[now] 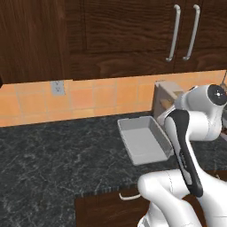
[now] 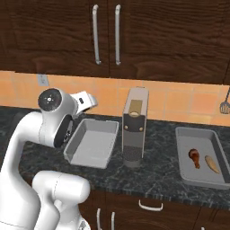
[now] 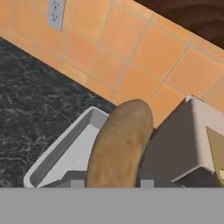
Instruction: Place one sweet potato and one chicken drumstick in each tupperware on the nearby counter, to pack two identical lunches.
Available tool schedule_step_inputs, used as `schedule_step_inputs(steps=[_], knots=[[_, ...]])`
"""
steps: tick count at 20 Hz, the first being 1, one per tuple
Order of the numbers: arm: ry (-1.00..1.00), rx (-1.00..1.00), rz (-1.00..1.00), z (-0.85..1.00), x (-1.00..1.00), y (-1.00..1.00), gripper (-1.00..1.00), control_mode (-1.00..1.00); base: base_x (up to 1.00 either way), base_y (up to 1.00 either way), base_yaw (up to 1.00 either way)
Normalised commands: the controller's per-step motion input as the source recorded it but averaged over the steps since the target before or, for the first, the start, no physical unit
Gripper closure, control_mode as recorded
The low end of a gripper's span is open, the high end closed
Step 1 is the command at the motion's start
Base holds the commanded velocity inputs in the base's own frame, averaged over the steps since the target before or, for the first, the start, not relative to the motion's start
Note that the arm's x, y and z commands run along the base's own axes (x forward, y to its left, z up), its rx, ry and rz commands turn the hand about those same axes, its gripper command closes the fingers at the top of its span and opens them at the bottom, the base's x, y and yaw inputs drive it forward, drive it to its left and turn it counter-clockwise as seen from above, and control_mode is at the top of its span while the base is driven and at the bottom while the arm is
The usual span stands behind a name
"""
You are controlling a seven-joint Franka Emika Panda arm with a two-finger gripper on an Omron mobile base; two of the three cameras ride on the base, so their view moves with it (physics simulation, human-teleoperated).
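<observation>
A tan-brown sweet potato (image 3: 120, 140) sticks up between my fingertips (image 3: 74, 178), with the gripper (image 3: 111, 178) shut on it. The hand (image 2: 85, 101) hovers above the back right corner of an empty light-grey tupperware (image 2: 92, 143), whose rim (image 3: 61, 151) shows below the potato. That same tray (image 1: 144, 139) sits on the dark marbled counter (image 1: 53, 155), partly behind my arm. A second tupperware (image 2: 200, 173) at the right holds a glossy chicken drumstick (image 2: 194, 157) and another sweet potato (image 2: 212, 163) side by side.
A tall grey boxy appliance (image 2: 134, 128) stands between the two trays, close to the right of the held potato (image 3: 188, 135). The orange tiled wall carries an outlet (image 1: 56, 87). A spatula (image 2: 224, 105) hangs at far right. Dark wood cabinets hang overhead.
</observation>
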Motion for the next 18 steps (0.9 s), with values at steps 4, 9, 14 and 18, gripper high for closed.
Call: schedule_step_inputs(steps=[4,9,14,18], knots=[[0.23,-0.14,-0.01,-0.66,0.45,0.64,1.0,-1.0,0.0,0.0,0.0],[0.22,0.0,-0.04,-0.57,0.16,0.03,1.0,-1.0,0.0,0.0,0.0],[0.1,0.21,-0.06,-0.93,0.11,-0.32,1.0,-1.0,0.0,0.0,0.0],[0.07,0.28,-0.14,-0.79,0.4,-0.11,1.0,-1.0,0.0,0.0,0.0]])
